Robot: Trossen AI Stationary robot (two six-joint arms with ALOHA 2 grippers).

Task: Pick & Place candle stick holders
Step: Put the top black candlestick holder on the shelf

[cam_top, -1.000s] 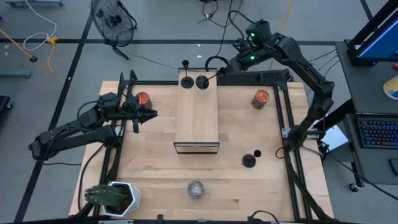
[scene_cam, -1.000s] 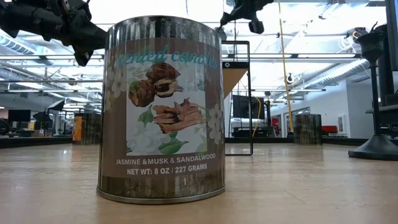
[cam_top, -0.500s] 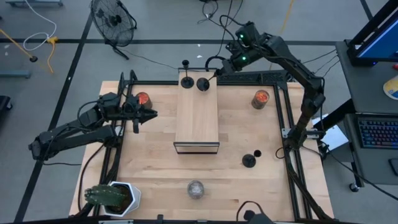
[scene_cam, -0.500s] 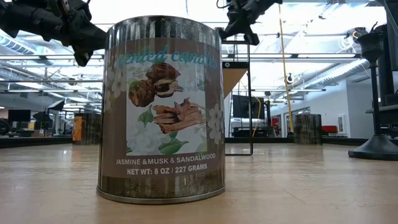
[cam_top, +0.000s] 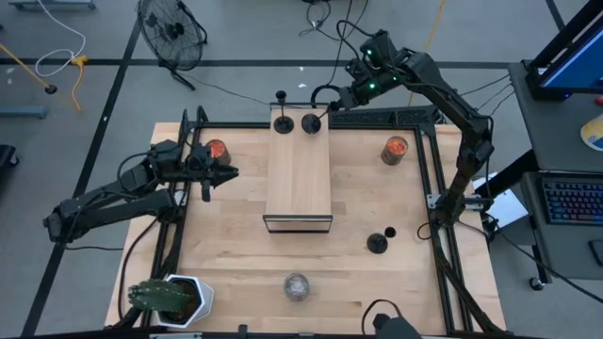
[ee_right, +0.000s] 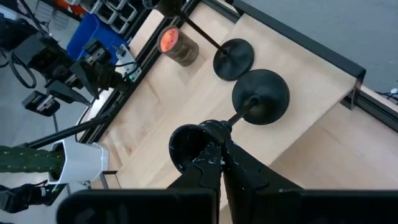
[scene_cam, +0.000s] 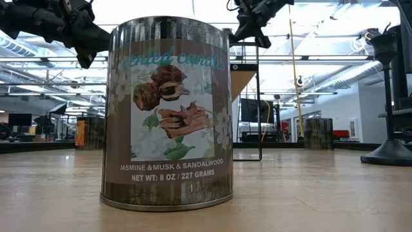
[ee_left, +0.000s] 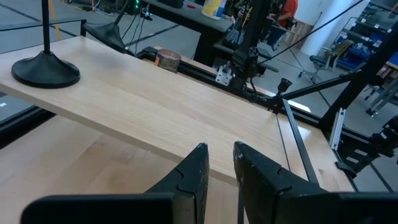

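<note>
Two black candle stick holders are at the far end of a raised wooden platform [cam_top: 297, 179]: one [cam_top: 281, 121] at its left, one [cam_top: 310, 123] beside it. My right gripper [cam_top: 330, 107] is above the platform's far right corner, shut on the second holder [ee_right: 261, 96]. A third holder [cam_top: 378, 243] stands on the table, right of the platform's near end. My left gripper [cam_top: 229, 171] hovers left of the platform, part open and empty; it also shows in its wrist view [ee_left: 221, 158]. My right gripper pinches the top of the holder's stem [ee_right: 233, 121], just under its small cup [ee_right: 186, 146], between its two fingers. The fingers come slanting down from the table's far right. The holder's disc base [cam_top: 310, 123] hangs just above the platform.
Two brownish jars with orange tops stand at the far left [cam_top: 216, 149] and far right [cam_top: 395, 149]. A silvery round tin [cam_top: 297, 285] stands near the front edge and fills the low view [scene_cam: 167, 113]. A potted cactus [cam_top: 170, 298] stands at the near left corner. Black rails [cam_top: 435, 179] frame the table.
My right gripper has shifted slightly toward the table's left and down over the platform's far end, staying shut on the holder's stem top. The holder's base has stayed at about the same spot over the platform.
</note>
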